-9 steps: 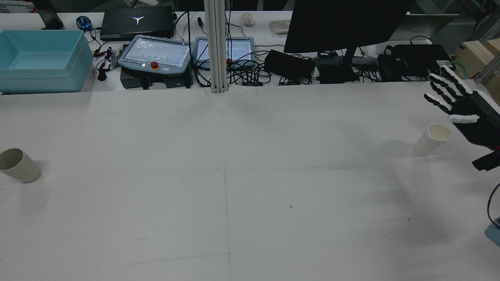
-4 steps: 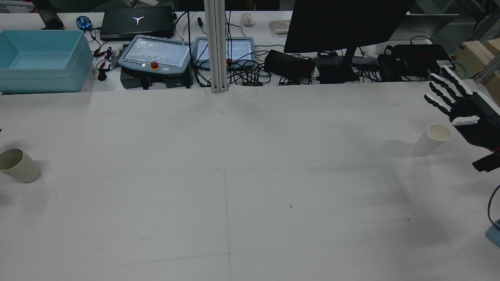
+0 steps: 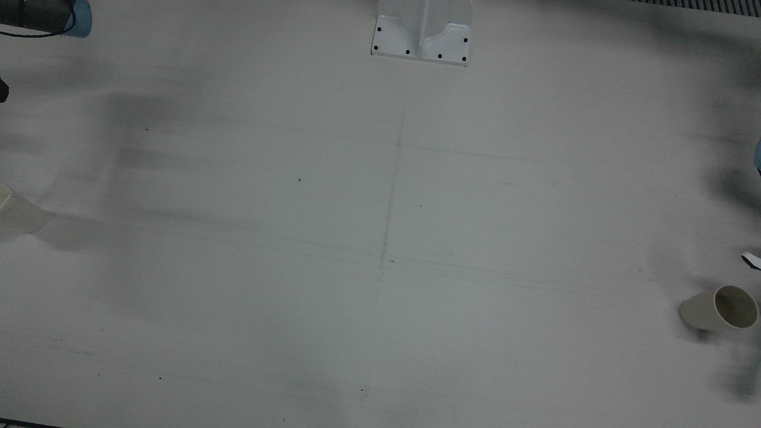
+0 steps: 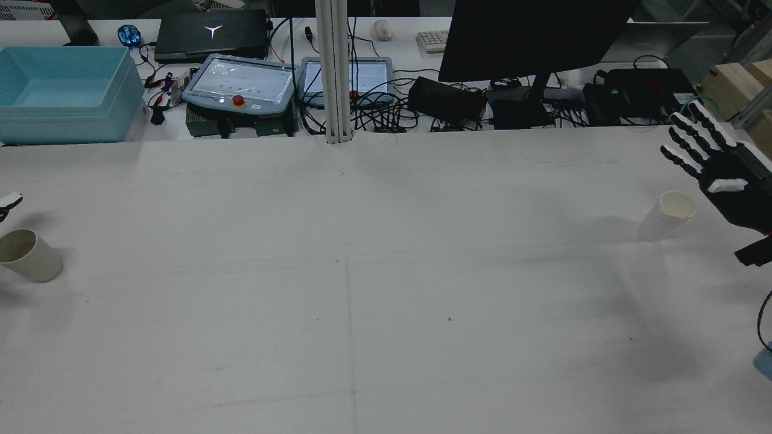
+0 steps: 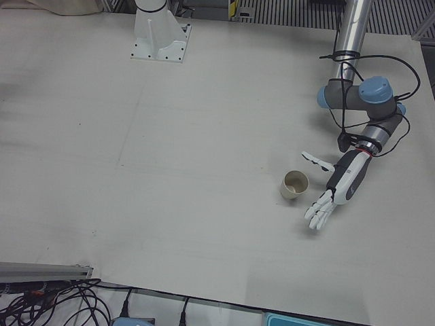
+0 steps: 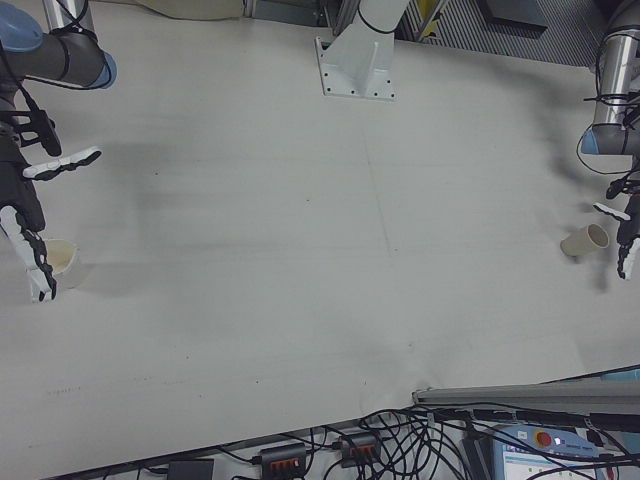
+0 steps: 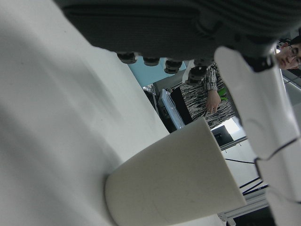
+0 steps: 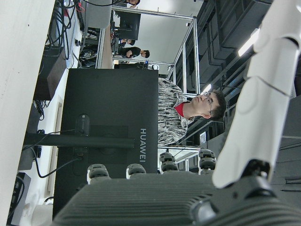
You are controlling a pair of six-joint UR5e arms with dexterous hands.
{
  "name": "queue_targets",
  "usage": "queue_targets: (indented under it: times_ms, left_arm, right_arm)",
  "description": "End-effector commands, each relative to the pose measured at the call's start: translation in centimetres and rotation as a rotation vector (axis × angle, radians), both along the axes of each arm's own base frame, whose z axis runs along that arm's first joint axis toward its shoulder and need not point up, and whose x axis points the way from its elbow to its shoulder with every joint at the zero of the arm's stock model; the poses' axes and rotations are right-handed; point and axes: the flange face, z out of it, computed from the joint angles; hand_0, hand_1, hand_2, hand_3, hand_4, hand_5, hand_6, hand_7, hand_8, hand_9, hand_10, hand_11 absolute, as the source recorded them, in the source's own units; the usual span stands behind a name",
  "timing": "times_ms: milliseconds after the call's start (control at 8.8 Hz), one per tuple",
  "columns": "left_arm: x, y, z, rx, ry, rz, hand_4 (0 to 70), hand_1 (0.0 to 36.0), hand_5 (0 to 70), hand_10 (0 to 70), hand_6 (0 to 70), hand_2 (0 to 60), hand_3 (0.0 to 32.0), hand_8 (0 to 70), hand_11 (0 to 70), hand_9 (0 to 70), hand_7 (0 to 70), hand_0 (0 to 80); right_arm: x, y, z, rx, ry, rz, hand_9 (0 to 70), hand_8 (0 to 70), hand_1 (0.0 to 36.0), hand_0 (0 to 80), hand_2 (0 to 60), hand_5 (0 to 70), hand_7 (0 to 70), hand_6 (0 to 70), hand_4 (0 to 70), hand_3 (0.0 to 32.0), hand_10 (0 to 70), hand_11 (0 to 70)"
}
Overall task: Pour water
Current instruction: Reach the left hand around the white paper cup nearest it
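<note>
A wide white table (image 4: 386,271) fills the station; behind it in the rear view stand a dark monitor (image 4: 531,36), two teach pendants (image 4: 241,84) among cables, and a pale blue bin (image 4: 63,93).

Front view: the table is almost bare, with one paper cup (image 3: 719,309) near the right edge and a second cup (image 3: 15,211) cut by the left edge.

Rear view: the beige cup (image 4: 27,254) stands at the far left, and a white fingertip of the left hand (image 4: 9,202) has come into frame just above it, where half a second ago there was none. The right hand (image 4: 721,175), fingers spread and holding nothing, has drawn slightly away from the white cup (image 4: 669,214).

Left-front view: only here does the whole left hand (image 5: 336,187) show, open, just beside its cup (image 5: 294,185) and not touching.

Right-front view: both hands appear, the right hand (image 6: 30,215) open over its cup (image 6: 62,260).

Left hand view: the cup (image 7: 174,183) looms close under the fingers (image 7: 263,108).

Right hand view: the monitor (image 8: 108,127) and a person (image 8: 183,113) beyond; no cup visible.
</note>
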Motion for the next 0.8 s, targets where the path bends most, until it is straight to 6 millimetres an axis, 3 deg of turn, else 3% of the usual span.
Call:
queue_targets:
  times_ms: [0,114,227,341,455,682]
  left_arm:
    - [-0.1,0.6,1.0,0.029,-0.019,-0.013,13.9,23.6,0.0,0.0,2.6,0.0,0.0,0.0,1.4,0.0,5.3,66.4]
    - [-0.6,0.9,1.4,0.033,-0.017,-0.039,13.0,26.8,0.0,0.0,2.2,0.0,0.0,0.0,1.6,0.0,5.0,79.7]
    - [-0.9,1.2,1.6,0.032,-0.013,-0.057,13.1,25.0,0.0,0.0,1.2,0.0,0.0,0.0,1.3,0.0,4.3,77.3]
    - [-0.9,1.2,1.6,0.032,-0.013,-0.058,13.1,21.5,0.0,0.0,0.6,0.0,0.0,0.0,0.5,0.0,3.7,66.1]
    - [-0.4,1.1,1.4,0.033,-0.012,-0.050,13.8,18.7,0.0,0.0,0.4,0.0,0.0,0.0,0.1,0.0,3.3,60.9]
    - [1.1,1.2,1.3,0.028,-0.008,-0.043,15.8,15.6,0.0,0.0,1.3,0.0,0.0,0.0,0.0,0.0,4.1,57.0]
  right_arm:
    - [0.1,0.1,0.0,-0.002,-0.001,0.002,0.9,0.0,17.5,52.7,0.0,6.3,11.5,2.3,0.0,16.8,0.2,2.4]
    - [0.1,0.0,0.0,-0.002,-0.001,0.000,0.9,0.0,17.5,52.9,0.0,6.3,11.7,2.6,0.0,16.4,0.2,2.3]
    - [0.1,0.0,0.0,-0.002,-0.001,0.000,1.0,0.0,17.5,52.8,0.0,6.3,12.0,2.9,0.0,16.2,0.0,2.0]
    - [0.1,0.0,0.0,-0.002,0.001,0.002,1.1,0.0,17.6,53.1,0.0,6.4,12.6,3.1,0.3,16.6,0.0,2.0]
    - [0.1,0.0,-0.1,-0.001,0.000,0.002,1.1,0.0,17.5,52.8,0.4,6.3,12.9,3.3,0.9,16.2,0.0,2.0]
    - [0.1,0.0,-0.1,-0.001,0.000,0.002,1.2,0.0,17.3,52.7,0.5,6.3,13.1,3.3,0.7,17.0,0.0,1.9]
